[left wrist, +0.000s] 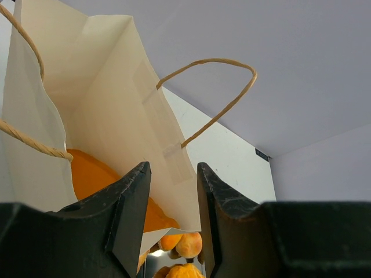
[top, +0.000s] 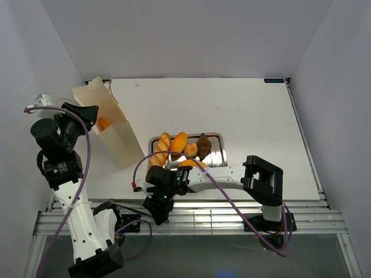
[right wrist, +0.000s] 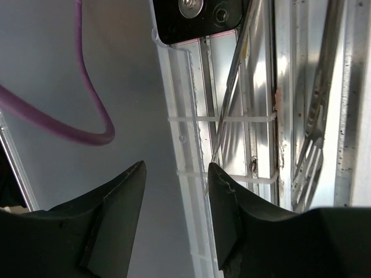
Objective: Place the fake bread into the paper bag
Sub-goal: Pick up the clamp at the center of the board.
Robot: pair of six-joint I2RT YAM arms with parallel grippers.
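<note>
The paper bag leans tilted at the table's left, its mouth up-left, with an orange baguette inside it. My left gripper is at that mouth and stands open. In the left wrist view the bag's side wall shows between the parted fingers of the left gripper, with the baguette inside. More fake bread lies on the steel tray: two baguettes, a roll and a dark pastry. My right gripper hangs open and empty over the front rail.
The right wrist view shows the right gripper above the metal rail at the table's near edge, with a purple cable looping beside it. Grey walls enclose the table on three sides. The bag's cord handle arches above the left fingers.
</note>
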